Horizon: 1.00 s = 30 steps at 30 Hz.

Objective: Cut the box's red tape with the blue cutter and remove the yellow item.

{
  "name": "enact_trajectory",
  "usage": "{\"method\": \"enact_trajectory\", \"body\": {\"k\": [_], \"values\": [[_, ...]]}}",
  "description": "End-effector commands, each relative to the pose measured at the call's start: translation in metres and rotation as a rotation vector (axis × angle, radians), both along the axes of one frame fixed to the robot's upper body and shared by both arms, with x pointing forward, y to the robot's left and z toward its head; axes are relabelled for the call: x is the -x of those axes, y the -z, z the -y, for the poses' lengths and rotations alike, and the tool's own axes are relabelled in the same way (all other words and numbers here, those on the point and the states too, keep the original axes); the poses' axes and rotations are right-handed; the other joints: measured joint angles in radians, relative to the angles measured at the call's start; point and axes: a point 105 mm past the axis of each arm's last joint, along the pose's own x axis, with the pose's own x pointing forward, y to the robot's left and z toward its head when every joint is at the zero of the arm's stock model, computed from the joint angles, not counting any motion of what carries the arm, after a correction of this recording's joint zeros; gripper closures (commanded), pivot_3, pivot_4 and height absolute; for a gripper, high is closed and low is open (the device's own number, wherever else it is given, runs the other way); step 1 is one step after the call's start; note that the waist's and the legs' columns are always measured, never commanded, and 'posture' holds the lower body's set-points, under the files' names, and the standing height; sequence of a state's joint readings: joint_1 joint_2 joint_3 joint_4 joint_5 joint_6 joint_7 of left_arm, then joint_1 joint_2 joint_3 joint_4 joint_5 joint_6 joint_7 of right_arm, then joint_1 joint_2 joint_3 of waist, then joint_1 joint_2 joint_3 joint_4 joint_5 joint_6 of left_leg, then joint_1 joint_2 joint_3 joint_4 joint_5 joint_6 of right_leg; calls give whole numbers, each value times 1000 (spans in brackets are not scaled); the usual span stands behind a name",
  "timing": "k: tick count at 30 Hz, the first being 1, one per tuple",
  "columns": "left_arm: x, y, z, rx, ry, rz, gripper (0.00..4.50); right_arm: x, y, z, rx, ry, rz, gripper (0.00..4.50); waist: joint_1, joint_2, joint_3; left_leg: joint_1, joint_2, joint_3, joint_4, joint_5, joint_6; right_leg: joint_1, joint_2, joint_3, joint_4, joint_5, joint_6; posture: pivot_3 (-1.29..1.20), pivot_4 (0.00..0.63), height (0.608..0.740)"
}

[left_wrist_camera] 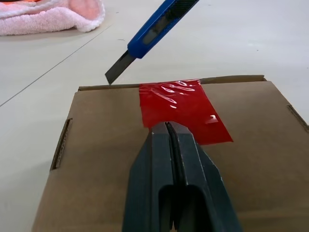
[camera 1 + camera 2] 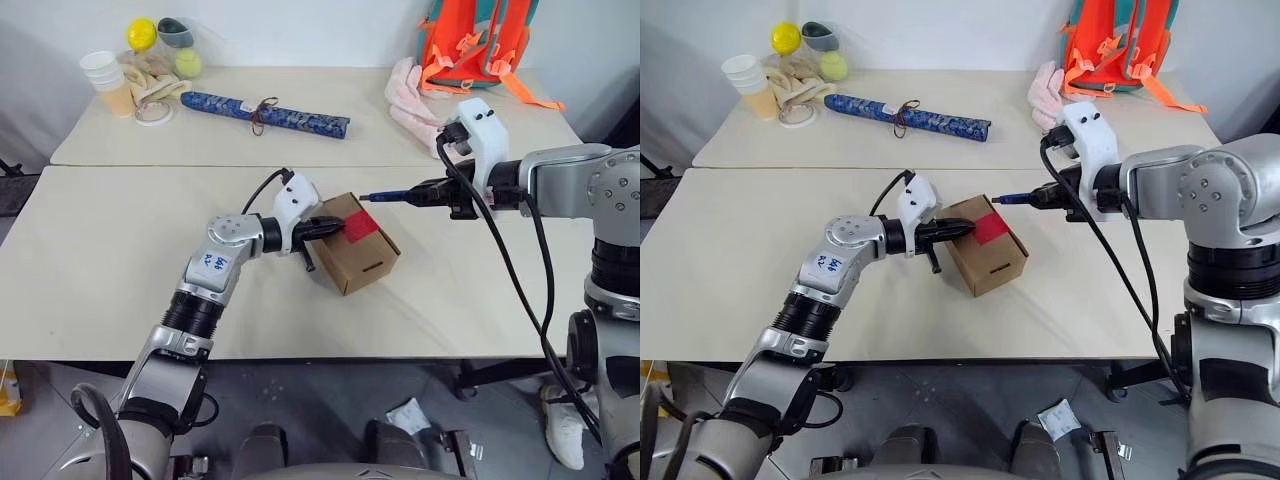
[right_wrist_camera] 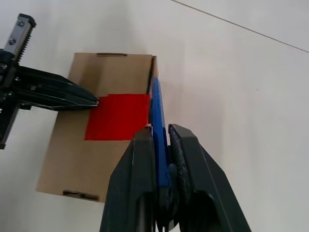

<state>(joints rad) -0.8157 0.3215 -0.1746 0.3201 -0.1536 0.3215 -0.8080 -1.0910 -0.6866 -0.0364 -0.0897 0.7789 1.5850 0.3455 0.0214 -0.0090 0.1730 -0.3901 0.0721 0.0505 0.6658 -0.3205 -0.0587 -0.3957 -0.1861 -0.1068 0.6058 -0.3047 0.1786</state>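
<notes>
Two pale benches (image 2: 120, 250) meet edge to edge under your arms, and the box (image 2: 352, 255) sits on the near one, just about centre, turned at an angle to the bench edge. You can see the red tape (image 2: 362, 226) stuck across its top, running to the far edge of the lid, with a slot showing in the end flap that faces you.

Your left tool (image 2: 333, 227) is shut tight, fingers pressed together with nothing between them, and their tips rest on the box top right at the near edge of the tape. It reaches in level from the left.

Your right tool (image 2: 425, 193) is clamped on the cutter (image 2: 385, 196), gripping the blue handle between both fingers. It comes in from the right, tilted steeply downward, cutter pointing at the box. In the left wrist view the grey blade (image 1: 119, 68) is out, its tip right at the far top edge of the box, just beside the tape's corner; you cannot tell from here whether it actually touches the cardboard.

On the far bench: a patterned blue roll (image 2: 265, 112) tied with string, a stack of paper cups (image 2: 107, 80), a yellow ball (image 2: 141, 33), pink cloth (image 2: 410, 95) and an orange backpack (image 2: 478, 40).
</notes>
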Motion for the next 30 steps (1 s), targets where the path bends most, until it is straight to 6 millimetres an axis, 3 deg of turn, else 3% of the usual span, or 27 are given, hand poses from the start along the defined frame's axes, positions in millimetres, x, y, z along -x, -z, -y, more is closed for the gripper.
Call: {"method": "enact_trajectory", "body": {"k": [1, 11, 23, 30], "values": [[2, 12, -1, -18, -20, -42, 4500, 4, -18, 2, -15, 15, 81, 4355, 0, 0, 0, 0, 0, 0, 0, 0, 0, 0, 0, 0, 0, 0, 0, 0, 150, 740], [3, 19, -3, 18, -69, -112, 4500, 4, -19, 2, -16, 32, 109, 4355, -1, 0, 0, 1, 0, 0, 0, 0, 0, 0, 0, 0, 1, 0, 0, 0, 150, 740], [7, 22, -4, 20, -83, -152, 4500, 8, 3, -5, -39, 16, 75, 4355, -3, 0, 0, 1, 0, 0, 0, 0, 0, 0, 0, 0, 2, 0, 0, 0, 150, 740], [9, 22, -6, 14, -83, -157, 4500, 6, 4, -4, -51, 40, 80, 4355, -4, 1, 0, 2, 0, 0, 0, 0, 0, 0, 0, 0, 2, 0, 0, 0, 150, 740]]}}
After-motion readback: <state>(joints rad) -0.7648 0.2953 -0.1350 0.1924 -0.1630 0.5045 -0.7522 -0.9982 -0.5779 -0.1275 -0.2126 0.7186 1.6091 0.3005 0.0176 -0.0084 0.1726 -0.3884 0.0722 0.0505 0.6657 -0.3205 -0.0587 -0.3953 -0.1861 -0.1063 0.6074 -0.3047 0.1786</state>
